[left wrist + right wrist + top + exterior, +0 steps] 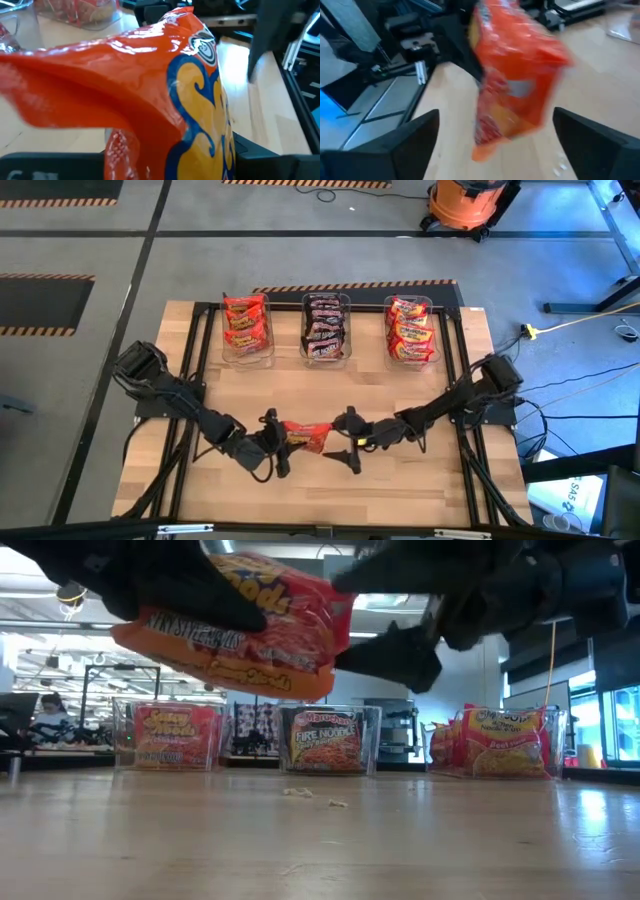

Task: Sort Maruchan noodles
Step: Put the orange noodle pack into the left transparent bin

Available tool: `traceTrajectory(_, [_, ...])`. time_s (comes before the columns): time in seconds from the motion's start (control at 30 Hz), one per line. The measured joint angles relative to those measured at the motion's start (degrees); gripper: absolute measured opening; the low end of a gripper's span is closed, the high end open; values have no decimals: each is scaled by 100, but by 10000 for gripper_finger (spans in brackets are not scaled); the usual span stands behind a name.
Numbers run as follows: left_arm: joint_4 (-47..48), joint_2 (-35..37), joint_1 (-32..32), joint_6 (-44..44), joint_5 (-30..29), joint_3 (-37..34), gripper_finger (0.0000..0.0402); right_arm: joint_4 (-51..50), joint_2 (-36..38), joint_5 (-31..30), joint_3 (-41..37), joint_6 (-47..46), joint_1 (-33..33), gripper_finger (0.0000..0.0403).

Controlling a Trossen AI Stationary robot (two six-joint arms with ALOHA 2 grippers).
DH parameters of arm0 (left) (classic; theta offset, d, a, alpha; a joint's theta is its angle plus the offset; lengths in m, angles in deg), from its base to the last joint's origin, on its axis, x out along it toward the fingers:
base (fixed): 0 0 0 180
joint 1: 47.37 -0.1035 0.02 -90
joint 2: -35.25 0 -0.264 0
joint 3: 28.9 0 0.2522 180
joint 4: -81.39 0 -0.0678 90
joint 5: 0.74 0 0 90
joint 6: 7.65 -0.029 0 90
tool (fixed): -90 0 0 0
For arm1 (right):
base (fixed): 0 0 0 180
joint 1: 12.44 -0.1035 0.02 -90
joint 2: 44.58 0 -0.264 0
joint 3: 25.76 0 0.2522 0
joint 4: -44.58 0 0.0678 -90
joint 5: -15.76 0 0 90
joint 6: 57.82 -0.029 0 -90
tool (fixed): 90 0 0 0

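Note:
One orange-red Maruchan noodle packet (306, 436) with a yellow design hangs above the table's middle. My left gripper (283, 442) is shut on it from the left. My right gripper (347, 442) stands open just right of the packet. Its two fingers (395, 145) are spread either side of the packet's right end (520, 75) and do not touch it. Three clear bins stand on the table at the far edge. The left bin (246, 327) holds red packets, the middle bin (326, 329) dark ones, and the right bin (410, 331) orange-red and yellow ones. My left gripper pinches the packet's left end, by its thick body, between the two fingers. It comes from the table's left, slanting slightly down. The packet sticks out ahead of the fingers, tilted and lifted clear of the table (240, 635).
Black frame rails (455, 370) run along the table's sides and far edge. A few crumbs (310, 794) lie on the wood in the middle. Bare wood (320, 495) stretches toward the near edge. An orange vacuum (465, 202) stands on the floor beyond the table.

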Motion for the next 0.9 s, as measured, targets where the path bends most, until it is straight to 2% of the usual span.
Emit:
traceTrajectory(0.2, [-405,0,-81,-416,-31,0,127,3,-428,-137,390,162,44,389])
traceTrajectory(0.37, [-868,0,-71,-1059,71,2,127,45,-662,18,823,535,85,364])
traceTrajectory(0.5, [-964,4,-67,-1271,134,5,127,-36,-678,196,1009,921,68,306])
traceTrajectory(0.63, [-1009,4,-47,-1279,71,7,127,-205,-678,243,1045,1088,86,220])
traceTrajectory(0.73, [-1021,0,-72,-1378,55,4,127,-334,-674,49,1059,1068,73,158])
traceTrajectory(0.83, [-1018,0,-99,-1177,33,7,127,-361,-667,-44,1059,1074,73,119])
traceTrajectory(0.9, [-1009,0,-119,-1100,90,24,127,-368,-667,-54,1057,1109,73,112])
